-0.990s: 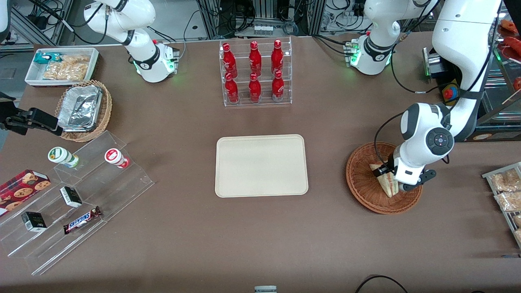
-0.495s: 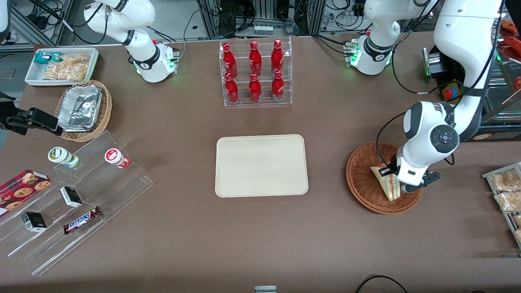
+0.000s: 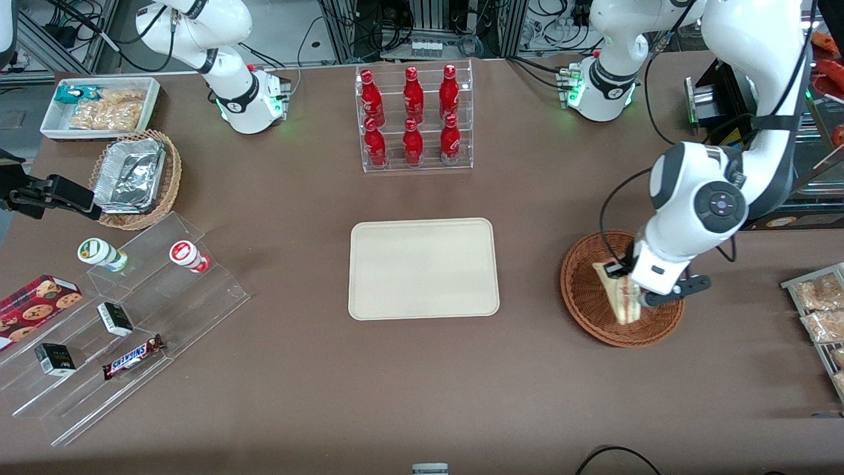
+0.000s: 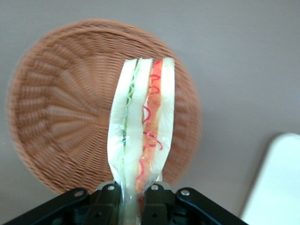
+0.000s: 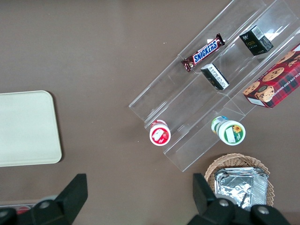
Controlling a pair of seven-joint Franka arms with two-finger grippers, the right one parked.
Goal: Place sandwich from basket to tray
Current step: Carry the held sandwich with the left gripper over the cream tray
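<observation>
The sandwich (image 3: 620, 295) is a wrapped pale wedge with red and green filling (image 4: 140, 126). My left gripper (image 3: 630, 291) is shut on its narrow end (image 4: 133, 199) and holds it above the reddish-brown woven basket (image 3: 590, 300), which shows below it in the wrist view (image 4: 61, 112). The cream-beige tray (image 3: 423, 268) lies flat at the table's middle, toward the parked arm's end from the basket; one corner of it shows in the wrist view (image 4: 276, 187).
A clear rack of red bottles (image 3: 414, 117) stands farther from the front camera than the tray. Bagged tan snacks (image 3: 817, 303) lie at the working arm's end. A clear stepped stand with snacks (image 3: 125, 316) and a tan basket of foil containers (image 3: 135, 178) lie toward the parked arm's end.
My left gripper has risen with the sandwich in it, lifting it off the basket floor. The basket and tray have not moved.
</observation>
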